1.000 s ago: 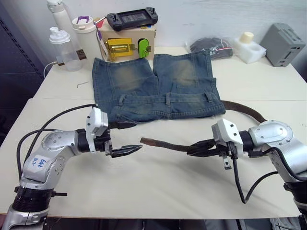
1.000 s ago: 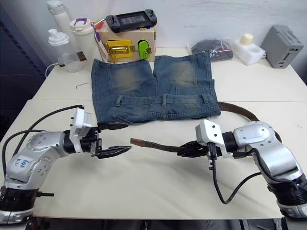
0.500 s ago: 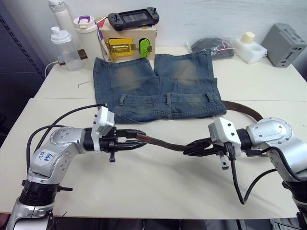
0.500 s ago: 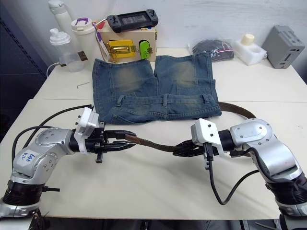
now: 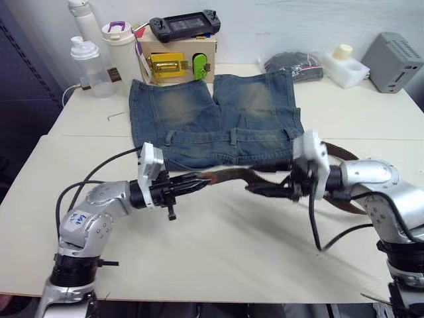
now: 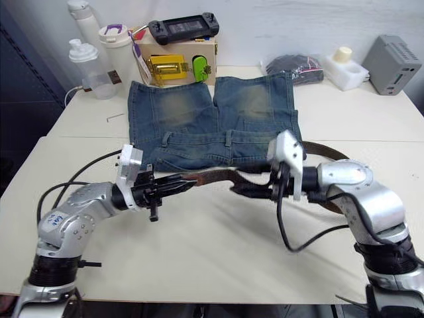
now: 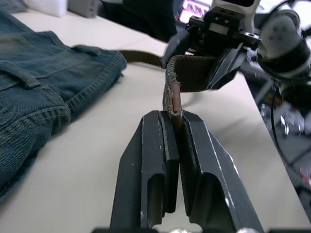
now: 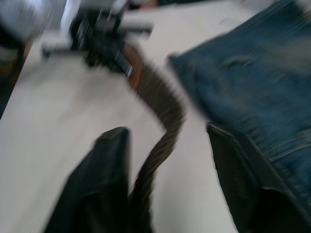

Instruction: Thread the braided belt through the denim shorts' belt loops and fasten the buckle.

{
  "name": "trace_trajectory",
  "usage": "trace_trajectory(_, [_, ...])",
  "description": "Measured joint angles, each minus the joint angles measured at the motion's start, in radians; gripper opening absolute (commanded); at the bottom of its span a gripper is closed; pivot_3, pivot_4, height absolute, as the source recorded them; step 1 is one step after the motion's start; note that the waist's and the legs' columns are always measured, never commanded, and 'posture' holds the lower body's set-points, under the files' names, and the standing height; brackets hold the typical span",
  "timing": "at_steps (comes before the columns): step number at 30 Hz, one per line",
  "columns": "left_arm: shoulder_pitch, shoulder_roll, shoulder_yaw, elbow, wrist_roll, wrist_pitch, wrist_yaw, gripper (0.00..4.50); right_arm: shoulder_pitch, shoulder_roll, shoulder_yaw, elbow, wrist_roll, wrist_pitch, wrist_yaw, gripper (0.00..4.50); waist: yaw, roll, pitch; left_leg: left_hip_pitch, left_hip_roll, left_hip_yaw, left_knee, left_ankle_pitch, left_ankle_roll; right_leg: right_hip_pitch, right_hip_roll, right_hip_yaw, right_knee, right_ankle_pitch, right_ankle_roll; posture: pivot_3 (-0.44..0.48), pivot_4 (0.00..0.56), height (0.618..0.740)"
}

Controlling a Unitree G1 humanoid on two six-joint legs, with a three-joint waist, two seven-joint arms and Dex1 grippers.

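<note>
We see the denim shorts (image 5: 215, 119) lying flat on the table (image 5: 218, 252), waistband toward us, legs pointing away. Just in front of that waistband, the belt (image 5: 228, 176) hangs in the air between our two arms. Our left gripper (image 7: 174, 116) has its fingers pressed together on the belt's free tip, as the left wrist view shows clearly, the tip standing on edge between the pads. Our right gripper (image 5: 268, 188) is farther along the strap, near the waistband's right end; in the right wrist view its fingers (image 8: 104, 160) stand spread, with the strap running between them, so we judge it is letting go. Behind the right arm the rest of the belt curves along the table beside the shorts; we cannot make out the buckle. Several loops (image 5: 232, 136) show along the waistband, all still bare, so threading has not begun on this side. The step in hand, as we read it, is carrying the tip to the first loop. To do it well we should turn the tip flat, in line with the waistband, and slide it under the loop low and level, not stabbing down into the denim. The right side should feed slack so the strap does not pull taut or drag the shorts. A short grip near the tip keeps it stiff enough to pass through.
</note>
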Motion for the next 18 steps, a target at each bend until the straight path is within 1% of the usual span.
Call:
trace_trajectory(1, [0.007, -0.025, 0.017, -0.006, -0.035, 0.026, 0.041, 0.00, 0.006, 0.008, -0.041, -0.001, 0.057, 0.038, -0.022, 4.47, -0.001, 0.000, 0.000, 0.001, 0.000, -0.001, 0.000, 0.000, 0.000, 0.001, 0.000, 0.000, 0.000, 0.000, 0.001, 0.000, 0.150, 0.645])
trace_trajectory(4, [0.037, -0.060, 0.042, -0.041, -0.107, 0.082, 0.116, 0.00, 0.047, 0.016, -0.137, -0.009, 0.233, 0.130, -0.065, 4.47, -0.003, 0.000, 0.000, 0.003, 0.000, -0.001, -0.002, 0.000, 0.000, 0.003, 0.000, 0.000, 0.000, 0.000, 0.001, 0.000, 0.150, 0.645])
trace_trajectory(5, [0.051, -0.080, 0.053, -0.064, -0.147, 0.107, 0.153, 0.00, 0.085, 0.016, -0.182, -0.029, 0.354, 0.176, -0.075, 4.47, -0.002, 0.000, 0.000, 0.005, 0.000, -0.001, -0.002, 0.000, 0.000, 0.004, 0.000, 0.000, 0.000, 0.000, 0.001, 0.000, 0.150, 0.645])
trace_trajectory(7, [0.063, -0.103, 0.057, -0.095, -0.205, 0.138, 0.206, 0.00, 0.133, 0.016, -0.215, -0.064, 0.517, 0.221, -0.096, 4.47, -0.001, -0.001, 0.000, 0.007, 0.000, -0.001, -0.002, 0.000, 0.000, 0.007, 0.000, 0.000, -0.001, 0.000, 0.001, 0.000, 0.150, 0.645])
trace_trajectory(8, [0.069, -0.111, 0.058, -0.118, -0.238, 0.155, 0.232, 0.00, 0.153, 0.018, -0.221, -0.079, 0.621, 0.237, -0.123, 4.47, -0.002, -0.001, 0.000, 0.008, 0.001, -0.001, -0.002, 0.000, 0.000, 0.008, 0.000, 0.000, -0.001, 0.000, 0.001, 0.000, 0.150, 0.645])
trace_trajectory(9, [0.070, -0.113, 0.058, -0.132, -0.262, 0.165, 0.248, 0.00, 0.162, 0.021, -0.219, -0.089, 0.682, 0.242, -0.151, 4.47, -0.001, -0.001, 0.000, 0.008, 0.001, -0.001, -0.002, 0.000, 0.000, 0.009, 0.000, 0.001, -0.002, 0.000, 0.001, 0.000, 0.150, 0.645])
trace_trajectory(10, [0.070, -0.113, 0.058, -0.141, -0.274, 0.169, 0.256, 0.00, 0.166, 0.024, -0.218, -0.096, 0.709, 0.245, -0.168, 4.47, -0.001, -0.001, 0.000, 0.008, 0.001, -0.001, -0.002, 0.000, 0.000, 0.009, 0.000, 0.001, -0.002, 0.000, 0.001, 0.000, 0.150, 0.645])
trace_trajectory(11, [0.070, -0.113, 0.059, -0.168, -0.312, 0.182, 0.279, 0.00, 0.182, 0.037, -0.200, -0.113, 0.768, 0.252, -0.222, 4.47, -0.001, -0.001, 0.000, 0.009, 0.001, -0.001, -0.002, 0.000, 0.000, 0.010, 0.000, 0.001, -0.004, 0.000, 0.000, 0.000, 0.150, 0.645])
trace_trajectory(14, [0.066, -0.112, 0.071, -0.189, -0.389, 0.197, 0.335, 0.00, 0.250, 0.076, -0.103, -0.136, 0.765, 0.257, -0.309, 4.47, -0.001, -0.001, 0.000, 0.009, 0.001, -0.001, -0.003, 0.000, 0.000, 0.011, 0.001, 0.001, -0.005, 0.000, 0.001, 0.000, 0.150, 0.645])
trace_trajectory(16, [0.059, -0.104, 0.079, -0.191, -0.427, 0.200, 0.365, 0.00, 0.258, 0.173, -0.054, -0.091, 0.763, 0.238, -0.431, 4.47, -0.002, -0.001, 0.000, 0.009, 0.001, -0.001, -0.003, 0.001, 0.000, 0.011, 0.001, 0.001, -0.005, 0.000, 0.001, 0.000, 0.150, 0.645])
trace_trajectory(18, [0.056, -0.093, 0.079, -0.201, -0.458, 0.201, 0.381, 0.00, 0.256, 0.244, -0.046, -0.024, 0.775, 0.203, -0.542, 4.47, 0.000, -0.001, 0.000, 0.009, -0.001, -0.001, -0.003, 0.001, 0.000, 0.011, 0.001, 0.002, -0.004, 0.000, 0.001, 0.000, 0.150, 0.645])
